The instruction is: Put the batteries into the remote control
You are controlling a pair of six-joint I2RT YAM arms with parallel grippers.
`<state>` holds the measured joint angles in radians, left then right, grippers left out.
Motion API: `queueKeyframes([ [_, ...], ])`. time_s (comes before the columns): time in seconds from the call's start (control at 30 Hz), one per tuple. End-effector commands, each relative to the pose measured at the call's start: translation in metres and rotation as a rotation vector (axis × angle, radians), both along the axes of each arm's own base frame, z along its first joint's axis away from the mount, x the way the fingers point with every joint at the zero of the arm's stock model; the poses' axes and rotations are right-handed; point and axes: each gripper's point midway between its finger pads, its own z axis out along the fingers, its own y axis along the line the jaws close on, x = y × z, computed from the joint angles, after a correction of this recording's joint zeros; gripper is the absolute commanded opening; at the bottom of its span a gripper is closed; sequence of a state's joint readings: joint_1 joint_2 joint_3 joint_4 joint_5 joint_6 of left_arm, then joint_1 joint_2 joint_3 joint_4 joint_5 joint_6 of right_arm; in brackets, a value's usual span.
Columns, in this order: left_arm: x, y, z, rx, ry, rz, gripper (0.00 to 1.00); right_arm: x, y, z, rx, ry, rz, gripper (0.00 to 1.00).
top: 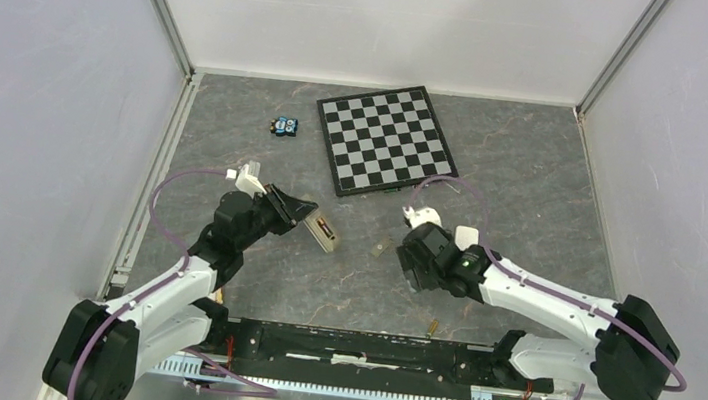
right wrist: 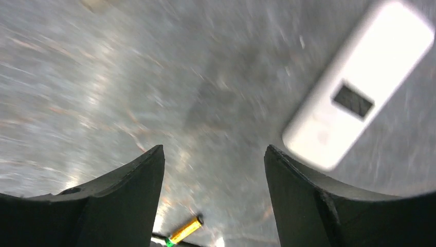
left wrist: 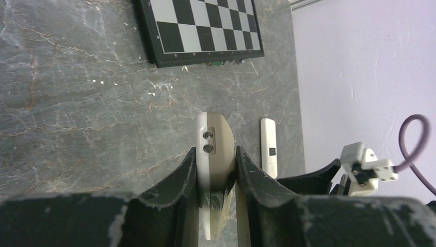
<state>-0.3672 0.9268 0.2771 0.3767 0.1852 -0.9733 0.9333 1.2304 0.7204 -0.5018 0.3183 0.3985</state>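
Observation:
My left gripper (top: 304, 212) is shut on the remote control (top: 326, 231), which it grips by one end with the tan recessed back facing up. In the left wrist view the remote (left wrist: 213, 146) stands edge-on between the fingers (left wrist: 175, 180). A dark thin shape lies in the recess; I cannot tell what it is. One gold battery (top: 432, 327) lies on the table near the front rail, and it also shows in the right wrist view (right wrist: 186, 229). My right gripper (top: 411, 254) is open and empty above the table (right wrist: 213, 154).
A plain white slab with a dark slot (right wrist: 360, 87) lies behind the right gripper. A chessboard (top: 386, 139) and a small blue toy (top: 285, 126) are at the back. A black rail (top: 363, 347) runs along the near edge. Walls enclose three sides.

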Motion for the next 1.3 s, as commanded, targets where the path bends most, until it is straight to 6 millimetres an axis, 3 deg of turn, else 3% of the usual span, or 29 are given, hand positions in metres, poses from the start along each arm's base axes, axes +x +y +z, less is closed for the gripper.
queueKeyframes([
  [0.0,0.009,0.003,0.018,0.055,-0.080,0.008,0.02,-0.036,-0.065,-0.015,-0.106,0.096,-0.255,0.76],
  [0.1,0.010,0.005,0.015,0.068,-0.077,0.015,0.02,-0.052,-0.064,-0.018,-0.026,0.155,-0.289,0.82],
  [0.2,0.010,0.005,0.014,0.073,-0.076,0.013,0.02,-0.068,-0.062,-0.026,0.015,0.231,-0.300,0.82],
  [0.3,0.010,0.005,0.013,0.078,-0.076,0.014,0.02,-0.089,-0.062,-0.040,0.025,0.337,-0.287,0.69],
  [0.4,0.009,0.006,0.013,0.078,-0.078,0.014,0.02,-0.101,-0.073,-0.051,-0.005,0.380,-0.314,0.58],
  [0.57,0.009,0.007,0.013,0.076,-0.081,0.021,0.02,-0.108,-0.093,-0.055,-0.065,0.377,-0.369,0.59],
  [0.9,0.008,0.008,0.010,0.071,-0.080,0.028,0.02,-0.118,-0.089,-0.048,-0.050,0.432,-0.360,0.51],
  [0.97,0.008,0.008,0.010,0.071,-0.082,0.029,0.02,-0.117,-0.082,-0.042,-0.030,0.439,-0.332,0.67],
  [1.03,0.008,0.008,0.009,0.069,-0.081,0.031,0.02,-0.112,-0.078,-0.037,-0.007,0.420,-0.320,0.73],
  [1.17,0.008,0.009,0.009,0.066,-0.084,0.036,0.02,-0.114,-0.074,-0.038,0.003,0.437,-0.315,0.69],
  [1.27,0.008,0.010,0.010,0.064,-0.089,0.039,0.02,-0.120,-0.069,-0.044,0.026,0.474,-0.309,0.57],
])
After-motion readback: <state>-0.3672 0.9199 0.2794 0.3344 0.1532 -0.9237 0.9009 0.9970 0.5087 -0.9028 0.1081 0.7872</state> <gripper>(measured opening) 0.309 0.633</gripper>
